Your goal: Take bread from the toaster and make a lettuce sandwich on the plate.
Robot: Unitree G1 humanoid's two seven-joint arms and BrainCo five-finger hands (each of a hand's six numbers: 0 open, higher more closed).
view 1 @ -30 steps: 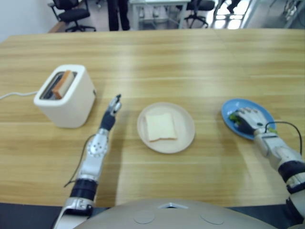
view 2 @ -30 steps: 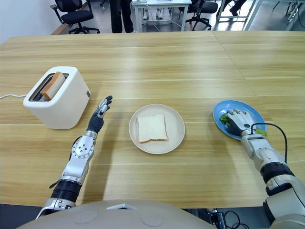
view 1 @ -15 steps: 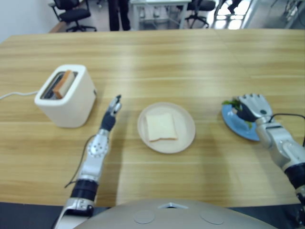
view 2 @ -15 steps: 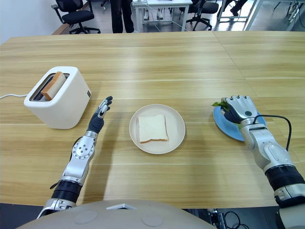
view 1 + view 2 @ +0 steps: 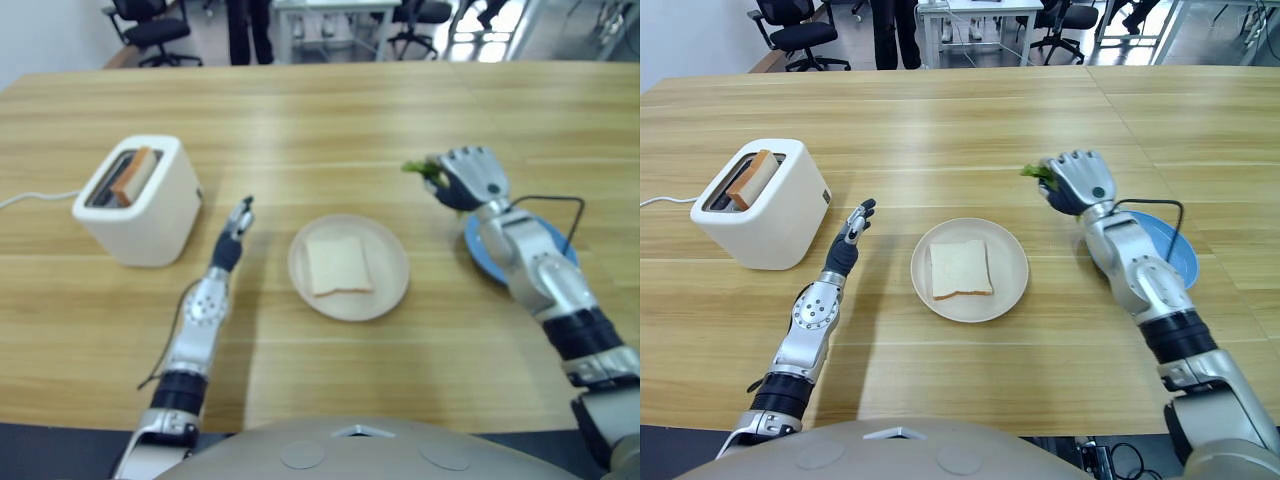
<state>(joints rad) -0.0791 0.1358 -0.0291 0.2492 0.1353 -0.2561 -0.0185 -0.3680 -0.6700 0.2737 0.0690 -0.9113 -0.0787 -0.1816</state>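
Now — right hand clamped on lettuce, raised above worktop beside plate; left hand stretched flat, holding nothing, near toaster.

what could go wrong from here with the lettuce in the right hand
1. Only a small tuft of the lettuce sticks out of the right hand, which is over bare table, short of the plate. A weak grasp could drop it on the wood instead of on the bread slice.
2. A careless release might leave the lettuce hanging off the bread slice, giving the toaster slice a poor seat.
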